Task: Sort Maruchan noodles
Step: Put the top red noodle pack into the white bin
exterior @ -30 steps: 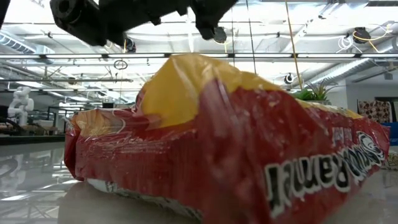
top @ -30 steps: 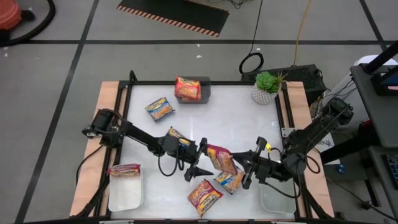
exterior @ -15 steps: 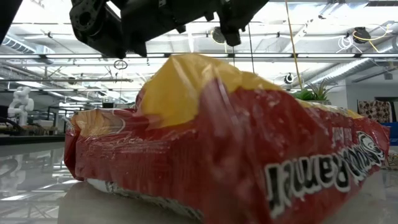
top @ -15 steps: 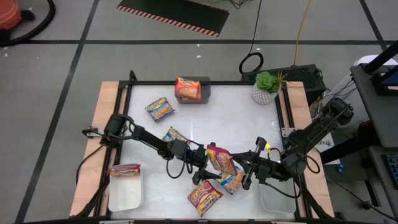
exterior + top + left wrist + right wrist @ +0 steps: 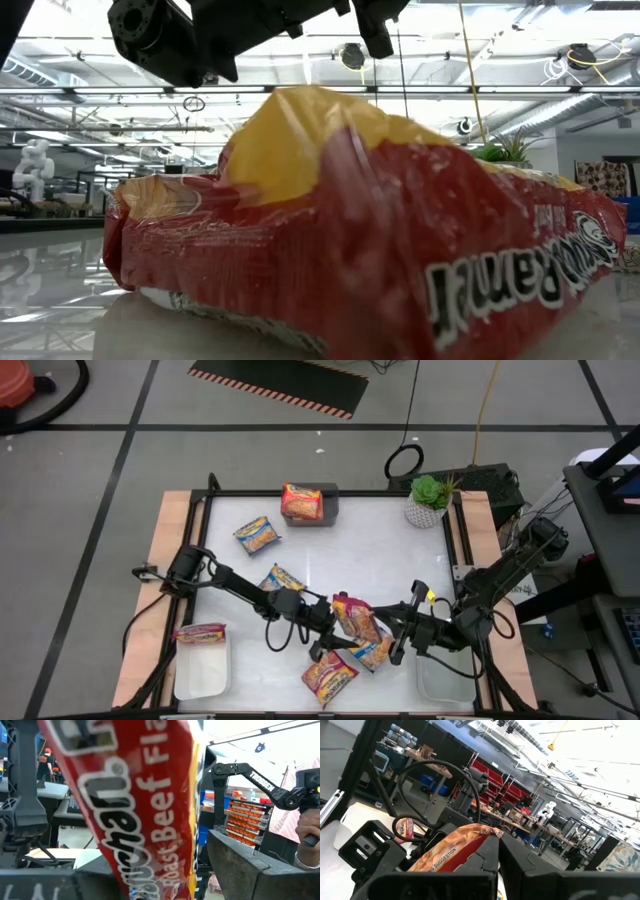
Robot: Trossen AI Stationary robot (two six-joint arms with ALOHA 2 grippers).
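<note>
White counter (image 5: 370, 550) with wooden side strips, seen from above, both dark arms reaching toward its near middle

Red packet (image 5: 355, 618): a roast-beef noodle packet standing tilted between the two pincers, near the counter's front centre; its lettering fills the left wrist view (image 5: 145, 820)

Right pincer (image 5: 392, 632): clenched on one edge of the red packet; in the right wrist view the packet's crimped end (image 5: 470, 837) sits between the dark fingers

Left pincer (image 5: 325, 628): at the opposite edge of the red packet, fingers on either side of it; whether they press on the packet or stand just clear of it cannot be told

Other noodle packets:
- blue-and-yellow packet (image 5: 372, 652) lying flat just in front of the red packet
- red-and-yellow packet (image 5: 328, 676) flat at the front edge, beside the blue-and-yellow packet; it fills the low view (image 5: 350, 240)
- second blue-and-yellow packet (image 5: 282, 577) partly under the left arm
- third blue-and-yellow packet (image 5: 258, 534) flat toward the far left of the counter
- orange packet in bin (image 5: 301, 502) resting on the grey bin (image 5: 333, 500) at the far edge
- packet in tray (image 5: 199, 632) lying across the far end of the white tray (image 5: 203, 672) at the front left

Second tray (image 5: 440, 682): front right, under the right arm

Potted plant (image 5: 430, 499): far right corner
</note>
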